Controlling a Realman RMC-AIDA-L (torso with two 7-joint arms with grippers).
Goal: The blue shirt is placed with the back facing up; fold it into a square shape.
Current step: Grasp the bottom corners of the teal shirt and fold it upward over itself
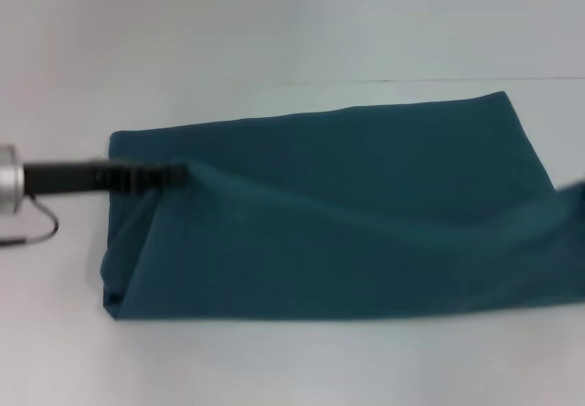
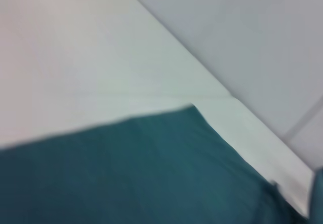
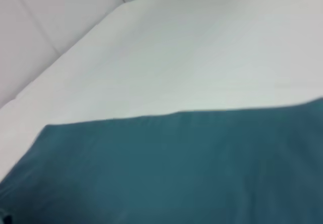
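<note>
The dark teal-blue soft knit shirt point(image 1: 366, 223) lies across the middle of the white table point(image 1: 274, 22), already folded into a long band that runs from my left side to my right, plain side up with no lettering showing. Its far edge is straight and slopes gently upward toward the right; its near edge is straight too. The right end of the band lifts off the table and runs past the edge of the head view.

My left gripper point(image 1: 178, 174) reaches in from the left on its slim black arm and holds the cloth's lifted edge, in from the upper left corner of the band and below it. The fabric bunches around its tip, and the lifted edge sags from that spot diagonally across the shirt toward the raised right end. The lower left corner of the band is rumpled, with a small fold tucked under. My left claw is clenched on the cloth.

My right gripper does not show in any view. Both wrist views show only a stretch of teal cloth over the white tabletop.
</note>
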